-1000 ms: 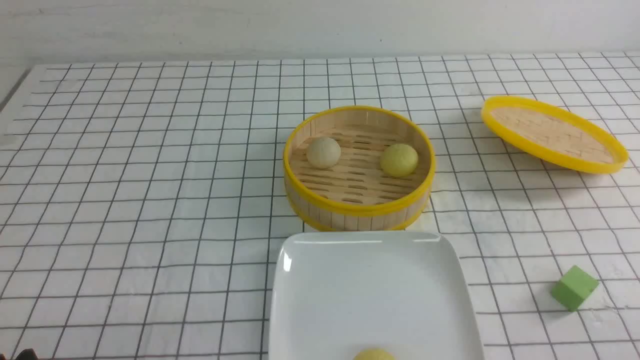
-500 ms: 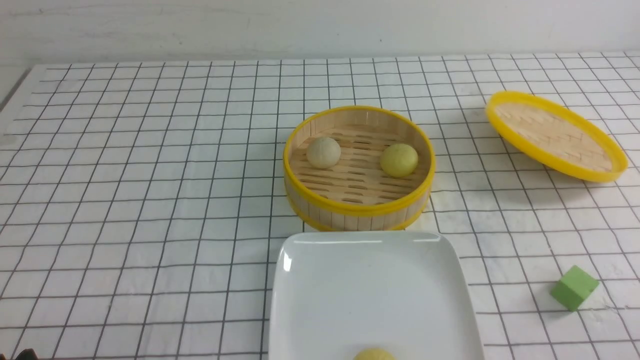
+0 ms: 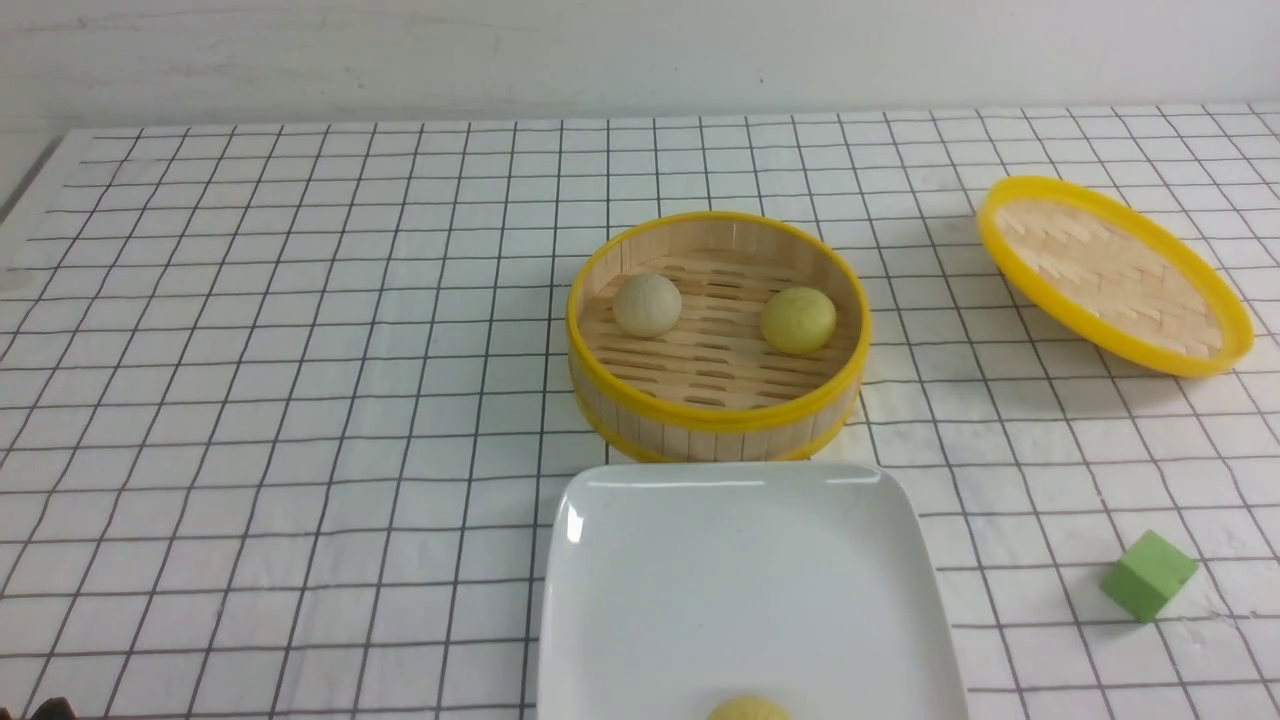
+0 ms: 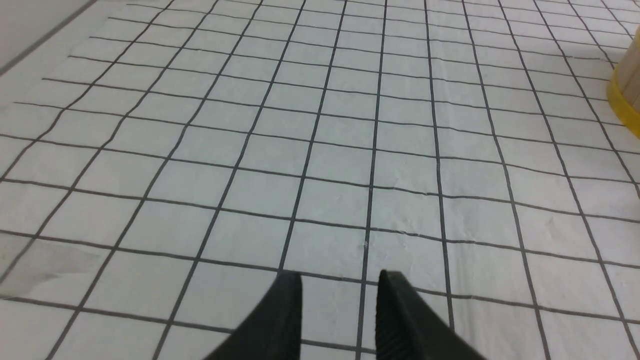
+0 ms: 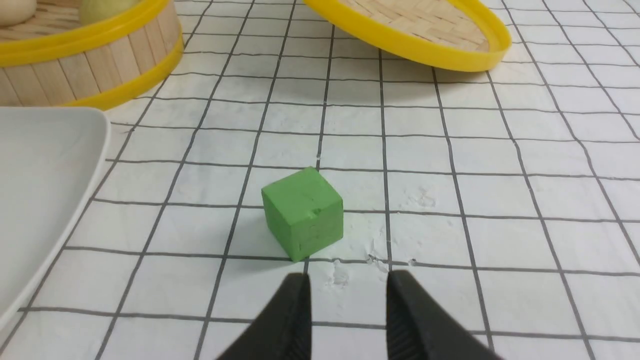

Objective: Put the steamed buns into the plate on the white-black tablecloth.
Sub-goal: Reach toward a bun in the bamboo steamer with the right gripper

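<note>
A cream steamed bun [image 3: 647, 304] and a yellow steamed bun [image 3: 798, 320] lie in the open bamboo steamer [image 3: 715, 430] on the white-black tablecloth [image 3: 300, 400]. Another yellow bun [image 3: 748, 709] sits on the white square plate [image 3: 650, 600], cut by the front view's lower edge. My left gripper [image 4: 340, 280] is open and empty over bare cloth, left of the steamer [image 4: 627, 95]. My right gripper [image 5: 348, 280] is open and empty, just short of the green cube [image 5: 303, 214]. Only the tip of my left gripper shows in the front view.
The steamer's lid [image 3: 1115, 275] lies tilted at the back right, its inside facing up. The green cube [image 3: 1148, 575] stands right of the plate [image 5: 40, 175]. The steamer [image 5: 85, 65] and the lid [image 5: 415, 30] lie beyond the cube in the right wrist view.
The lid at the back right has rocked and now tilts more steeply. The buns, plate and cube have not moved.
</note>
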Robot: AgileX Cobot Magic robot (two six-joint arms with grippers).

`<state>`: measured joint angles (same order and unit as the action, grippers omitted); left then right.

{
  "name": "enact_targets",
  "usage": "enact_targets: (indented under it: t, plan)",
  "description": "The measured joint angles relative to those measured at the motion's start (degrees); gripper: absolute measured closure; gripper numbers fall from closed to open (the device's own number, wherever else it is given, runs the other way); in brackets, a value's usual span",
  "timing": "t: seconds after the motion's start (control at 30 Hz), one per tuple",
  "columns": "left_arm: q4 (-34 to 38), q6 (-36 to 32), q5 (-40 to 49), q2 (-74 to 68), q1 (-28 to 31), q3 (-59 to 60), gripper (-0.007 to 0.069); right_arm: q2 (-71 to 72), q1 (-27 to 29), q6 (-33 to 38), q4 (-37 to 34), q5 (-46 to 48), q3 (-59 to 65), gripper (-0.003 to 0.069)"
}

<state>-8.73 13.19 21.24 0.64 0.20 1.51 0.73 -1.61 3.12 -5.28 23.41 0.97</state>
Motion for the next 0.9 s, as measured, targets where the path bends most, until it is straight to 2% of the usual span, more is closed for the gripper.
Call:
enact_targets:
  t: [0.13,0.2,0.33,0.4,0.43,0.53,0.7,0.77,0.83,0.9]
  plan:
    - [1.1,1.6,0.0,0.0,0.0,0.0,0.0384,0.0,0.0,0.2,0.0,-0.7,0.1,0.0419]
    - [9.9,8.4,0.0,0.0,0.0,-0.1,0.0384,0.0,0.0,-4.4,-5.8,-2.1,0.4,0.0419]
    - [31.3,26.3,1.2,0.0,0.0,-0.1,0.0384,0.0,0.0,-17.5,-22.8,-3.8,0.4,0.0419]
    - [36.4,29.9,1.4,0.0,0.0,0.0,0.0384,0.0,0.0,-20.1,-26.3,-3.8,0.4,0.0419]
    - [41.5,34.7,1.6,0.0,0.0,0.1,0.0384,0.0,0.0,-22.0,-29.3,-3.8,0.4,0.0419]
    - [45.9,38.2,1.6,0.0,0.0,0.1,0.0384,0.0,0.0,-23.4,-32.3,-3.7,0.4,0.0419]
    - [46.6,38.6,0.3,0.0,0.0,0.1,0.0385,0.0,0.0,-23.2,-34.0,-3.7,-0.3,0.0419]
    - [46.7,36.5,-0.6,0.0,0.0,-0.1,0.0393,0.0,0.0,-21.5,-33.9,-3.8,-2.8,0.0428]
    - [46.7,32.8,-0.2,0.0,0.0,-1.8,0.0407,0.0,0.0,-18.3,-33.0,-4.3,-7.2,0.0449]
    - [46.7,23.1,0.2,0.0,0.0,-7.7,0.0454,-1.6,0.0,-12.2,-28.8,-5.0,-16.2,0.0527]
